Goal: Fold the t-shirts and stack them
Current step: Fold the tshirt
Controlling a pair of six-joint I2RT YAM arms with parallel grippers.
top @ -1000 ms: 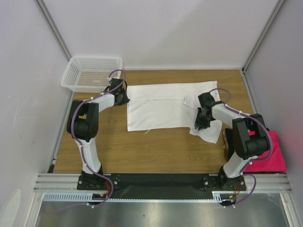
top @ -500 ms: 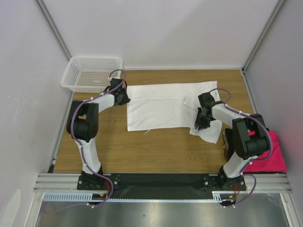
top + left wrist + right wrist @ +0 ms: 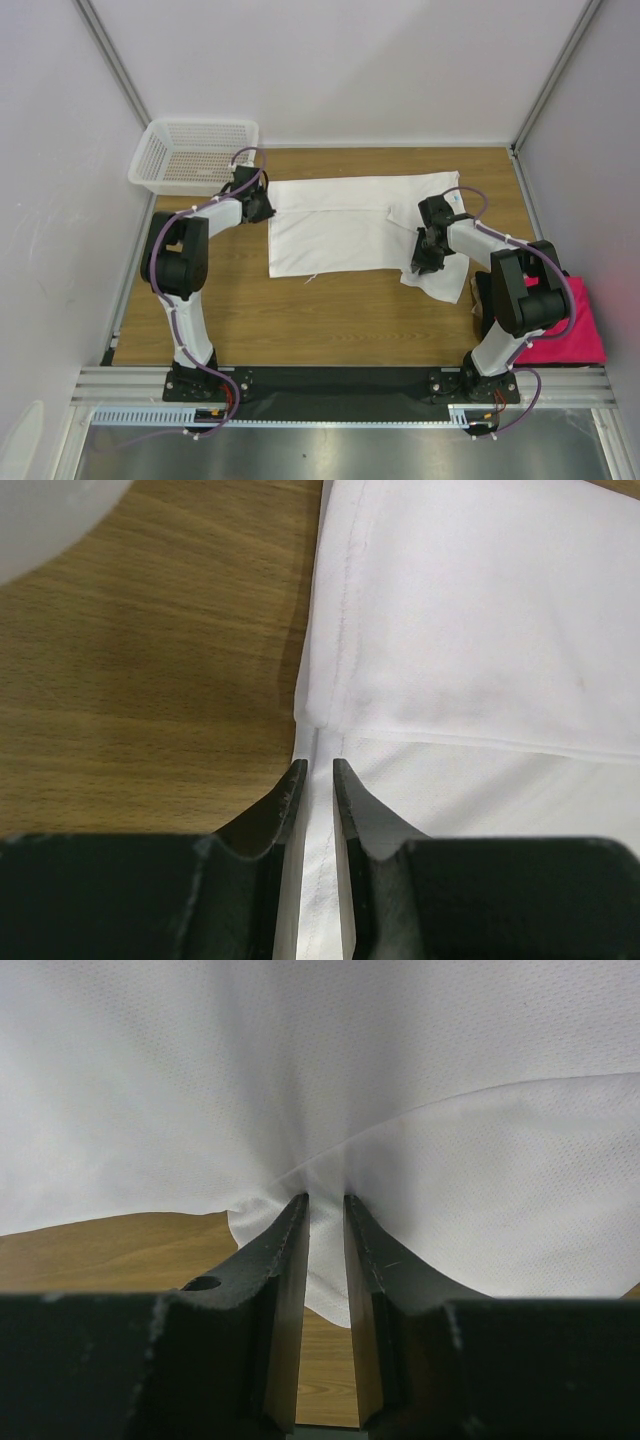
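Observation:
A large white t-shirt (image 3: 340, 225) lies spread flat across the middle of the wooden table (image 3: 300, 320). My left gripper (image 3: 268, 212) sits at the shirt's left edge. In the left wrist view its jaws (image 3: 320, 765) are nearly together with the hem of the white t-shirt (image 3: 480, 630) between them. My right gripper (image 3: 418, 268) is low over the shirt's right lower part. In the right wrist view its jaws are slightly apart over the white cloth (image 3: 300, 1060). A magenta-pink t-shirt (image 3: 575, 325) lies on the table's front right corner, behind the right arm.
A white mesh basket (image 3: 195, 155) stands at the back left corner, close to the left arm's wrist. Grey walls close in the table on the left, back and right. Bare wood shows in front of the shirt.

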